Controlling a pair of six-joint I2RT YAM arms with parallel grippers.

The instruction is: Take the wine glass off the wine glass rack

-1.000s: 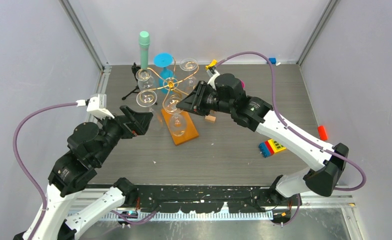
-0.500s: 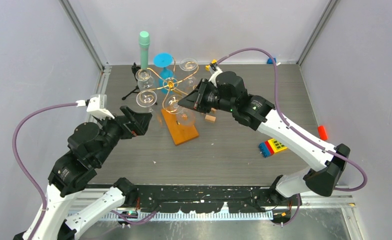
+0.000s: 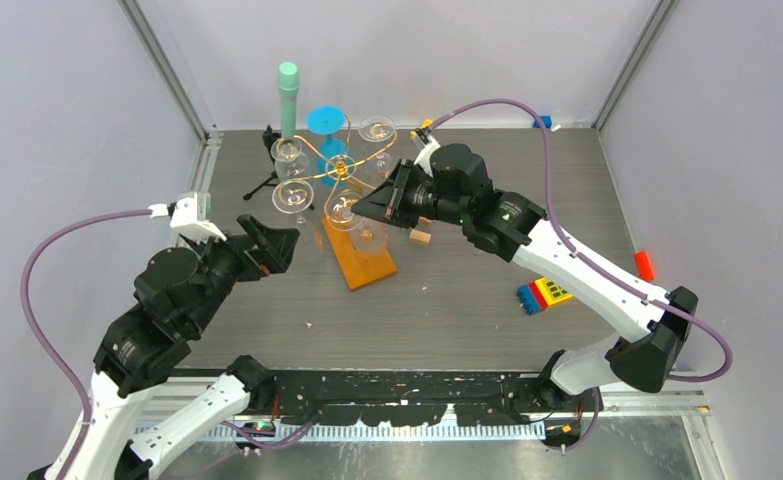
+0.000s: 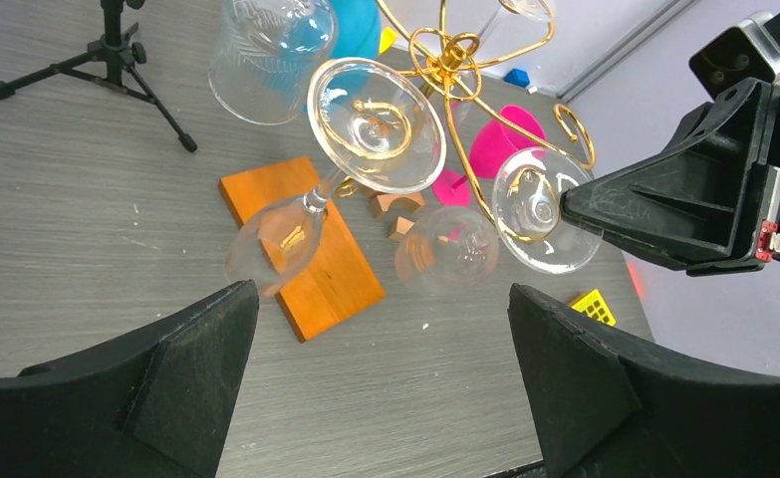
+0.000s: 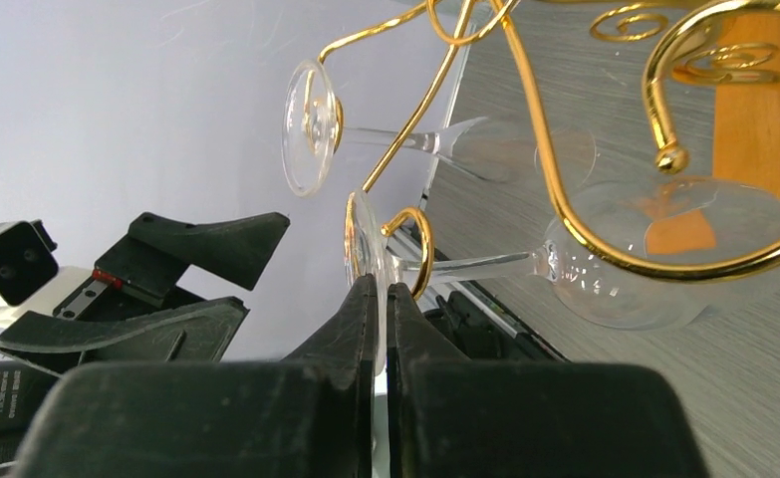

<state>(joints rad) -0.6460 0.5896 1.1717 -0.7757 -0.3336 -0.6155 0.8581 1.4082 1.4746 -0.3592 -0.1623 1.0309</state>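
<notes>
top external: grey table, both arms reaching in toward the wine glass rack, which stands back centre-left on its orange wooden base. right gripper is at the rack's near-right side, clenched on the foot of the wine glass. right wrist shows the foot rim pinched between the two pads, the foot sitting inside a gold curl, the stem running sideways and the bowl over the base. so the glass is on the rack, hooked in its curl. left gripper hangs left of the rack, apart from it, released, jaws spread wide; left wrist looks at the rack through the gap. other glasses hang on other curls. beside and behind the rack: teal cylinder, black tripod. small wooden block sits just right of the base. coloured bricks lie well off to the right.
</notes>
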